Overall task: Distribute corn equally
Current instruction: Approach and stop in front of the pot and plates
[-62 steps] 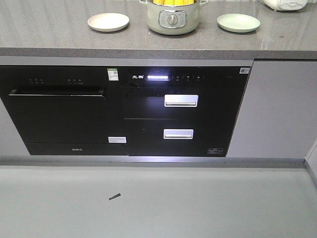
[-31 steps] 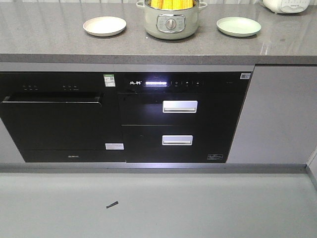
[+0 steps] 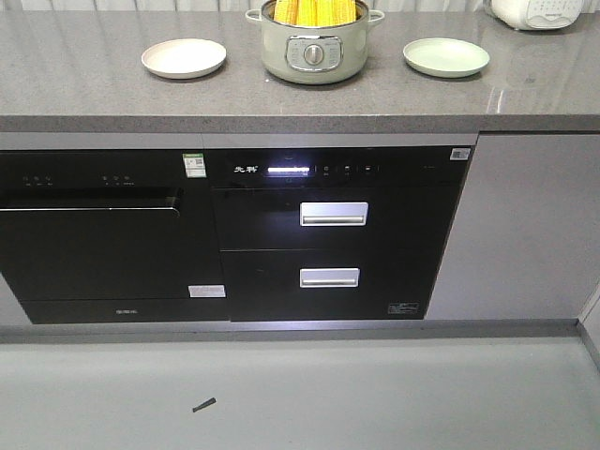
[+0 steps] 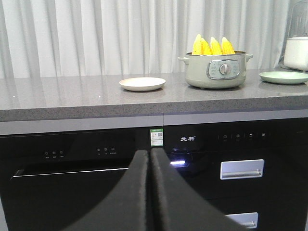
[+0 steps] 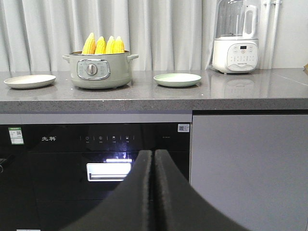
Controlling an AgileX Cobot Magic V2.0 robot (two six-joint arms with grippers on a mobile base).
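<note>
From the front view: corn [image 3: 314, 11] standing on end in a pale-green pot [image 3: 281, 52] at the back middle of a grey countertop [image 3: 84, 94], yellow tips above the rim. Left of the pot and well apart, a cream plate [image 3: 184, 58]; right of it, also apart, a green plate [image 3: 446, 56]. In the top right corner, the base of a white appliance [image 3: 534, 11], cut off by the frame. Under the counter, a black dishwasher [image 3: 94, 244] on the left, and just beside it a black drawer unit [image 3: 328, 244] with 2 silver handles [image 3: 334, 214], 1 above the other, and a lit strip on its panel. On the grey floor [image 3: 375, 394], a small dark scrap [image 3: 203, 405]. From the left wrist view: left gripper [image 4: 150, 159] low in mid-frame, its 2 black fingers [image 4: 139, 192] pressed flat together, gripping nothing, in front of the dishwasher and below counter level. Beyond it, 4 yellow cob tips above the pot rim, cream plate left of the pot, green plate at the right edge, white curtain [image 4: 72, 38] behind. From the right wrist view: right gripper [image 5: 153, 159] likewise closed tight on nothing, fingers touching along their length, facing the drawer unit. On the counter above, 4 cob tips in the pot, pot between the 2 plates and touching neither; further right, the white appliance seen whole, a clear jug on top.
</note>
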